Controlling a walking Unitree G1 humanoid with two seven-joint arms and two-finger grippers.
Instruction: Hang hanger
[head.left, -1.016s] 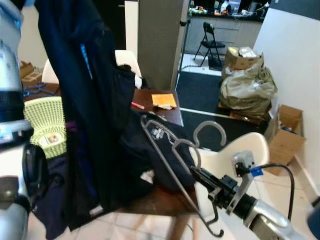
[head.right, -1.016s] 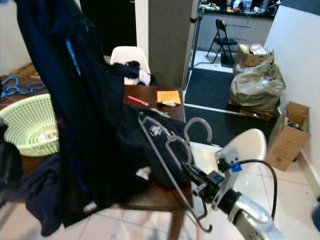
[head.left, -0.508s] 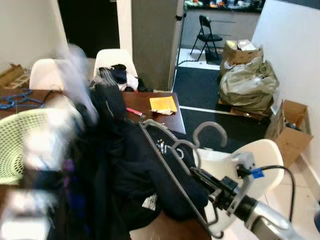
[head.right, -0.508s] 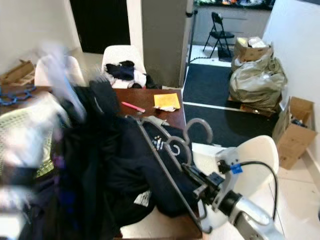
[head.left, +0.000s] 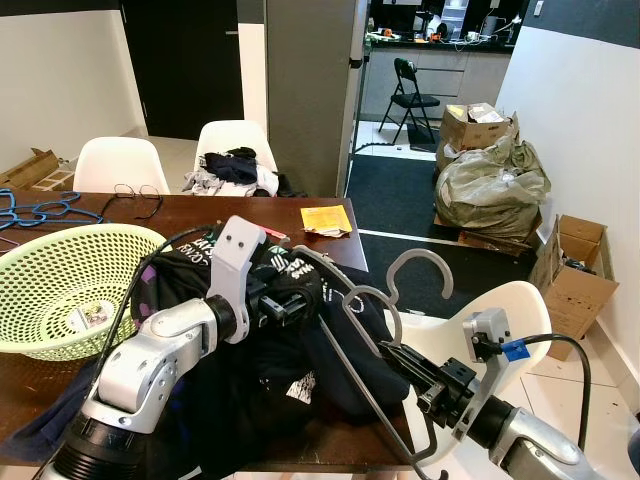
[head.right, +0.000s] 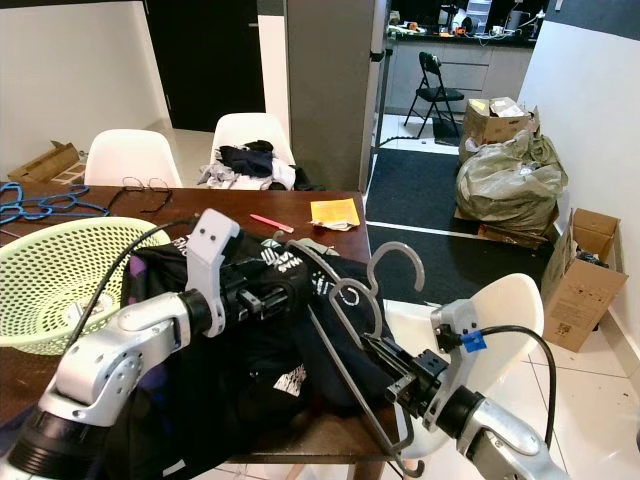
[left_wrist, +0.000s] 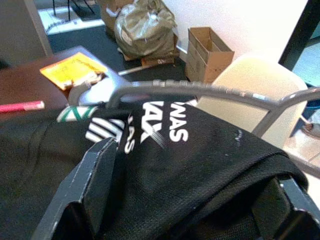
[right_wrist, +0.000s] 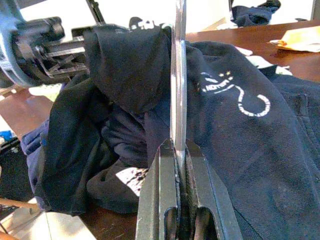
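the grey hanger (head.left: 345, 330) lies on a slant across the near right edge of the counter (head.left: 150, 215), its long bar running from low and near at the right up and leftward to the far end by the printed black shirt (head.left: 285, 330), with its hook (head.left: 420, 270) curling up to the right above the white chair (head.left: 500, 310). the right end effector (right_wrist: 179, 165) is the one on the hanger, its two fingers pressed together on the hanger's middle part, just below the hook. the left end effector (head.left: 290, 300) sits at the upper end of the long bar, just left of it, fingers spread apart with a fold of the shirt bunched between them and the hanger's shoulder arching right above. so, by my judgement, the next move turns on working the shirt and the hanger's upper end together, left arm nearest the cloth, right arm steadying the bar.
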